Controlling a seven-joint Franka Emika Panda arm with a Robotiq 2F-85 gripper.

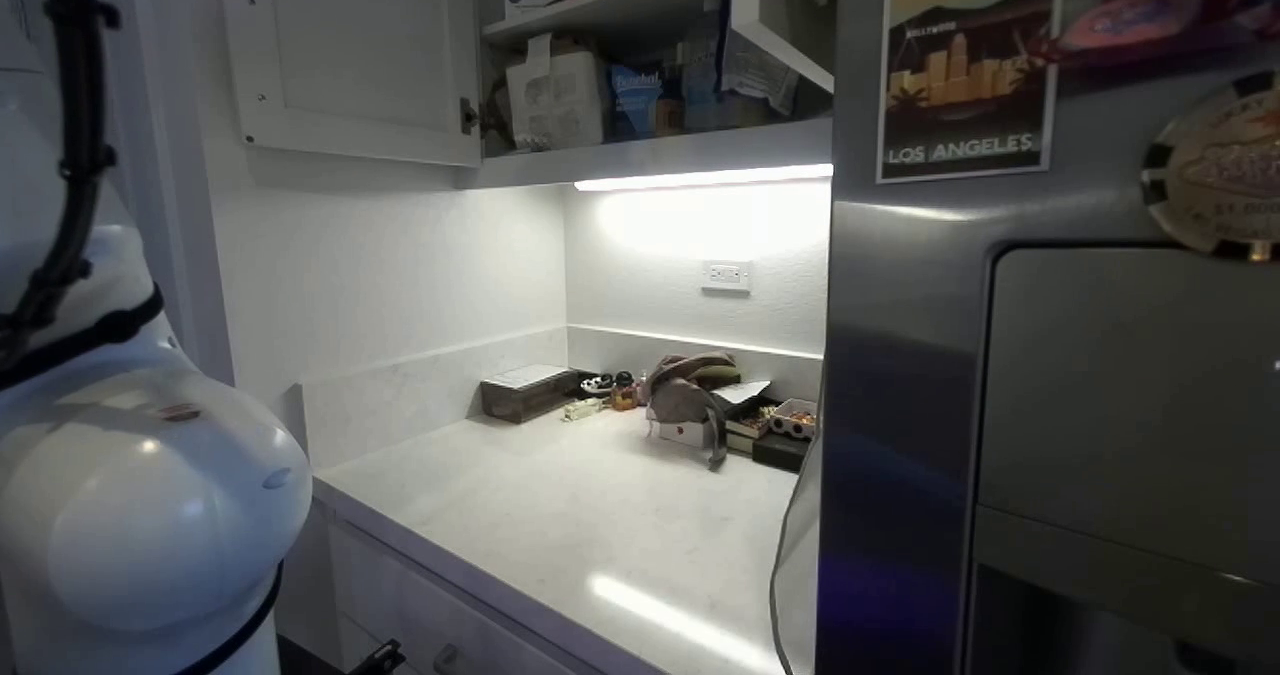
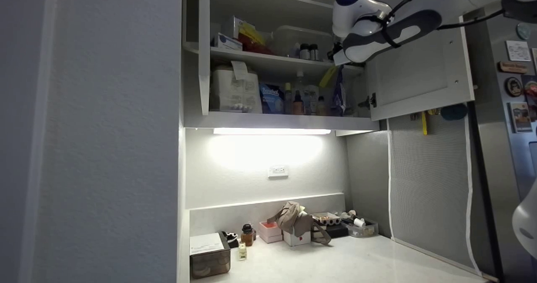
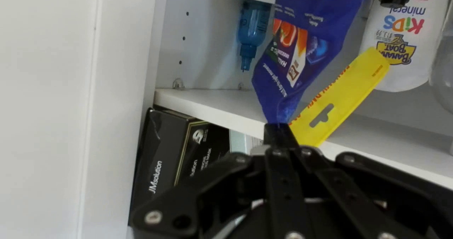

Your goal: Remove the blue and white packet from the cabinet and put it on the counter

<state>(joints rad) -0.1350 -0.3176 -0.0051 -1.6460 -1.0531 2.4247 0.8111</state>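
Note:
The blue and white packet hangs from my gripper in the wrist view, which stands upside down. The fingers are shut on its narrow gathered blue end. In an exterior view the packet hangs below my gripper, inside the open white cabinet, in front of its lower compartment. In an exterior view my gripper is out of the picture. The white counter lies below, and it also shows in an exterior view.
A yellow card sticks out beside the packet. A sunscreen bottle, a blue bottle and black boxes are close. The open cabinet door stands beside the arm. A cap and boxes line the counter's back.

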